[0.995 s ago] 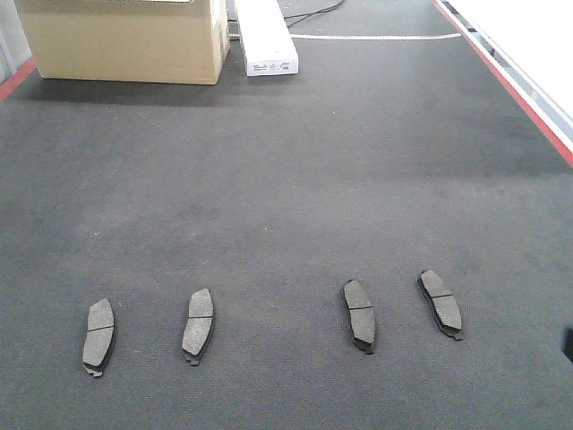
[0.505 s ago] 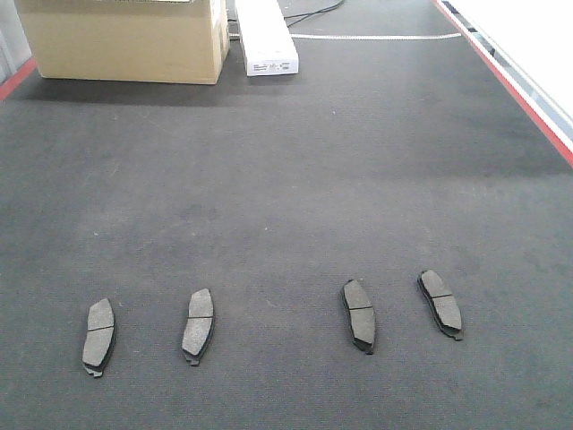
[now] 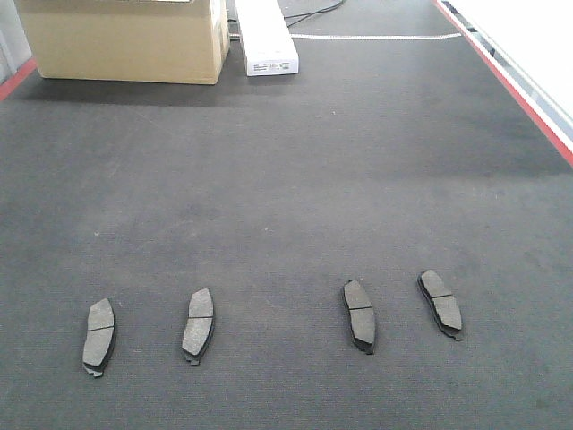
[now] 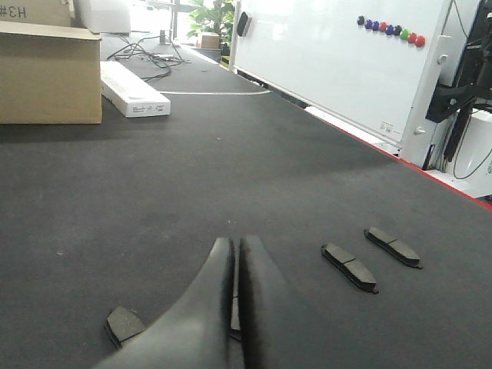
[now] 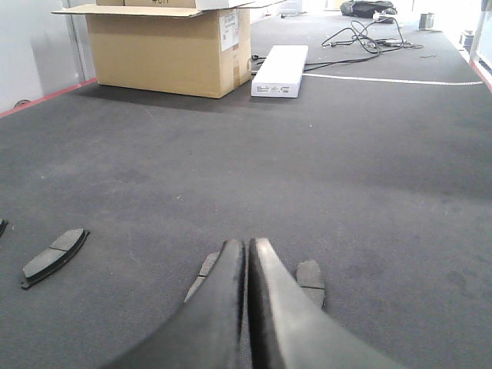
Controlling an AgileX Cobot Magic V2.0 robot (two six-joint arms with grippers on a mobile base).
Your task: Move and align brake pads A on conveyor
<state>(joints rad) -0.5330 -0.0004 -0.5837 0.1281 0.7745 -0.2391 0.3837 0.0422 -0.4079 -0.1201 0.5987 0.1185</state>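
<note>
Four brake pads A (image 3: pixel 273 321) lie in a loose row across near end of conveyor (image 3: pixel 286 170); left pincer (image 4: pixel 235 269) and right pincer (image 5: pixel 247 265) both pressed closed, holding nothing.

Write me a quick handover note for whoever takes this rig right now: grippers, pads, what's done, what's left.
Left gripper: jaws shut, empty, high over the conveyor.
Right gripper: jaws shut, empty, high over the belt.
Four brake pads lie in a rough row at the near end of the belt: two on the left, two on the right, a wider gap between the pairs. The rightmost pad is angled differently from the others.
Done: no pad is held.
Left: even out spacing and straighten the angles, likely starting with the rightmost pad.
</note>
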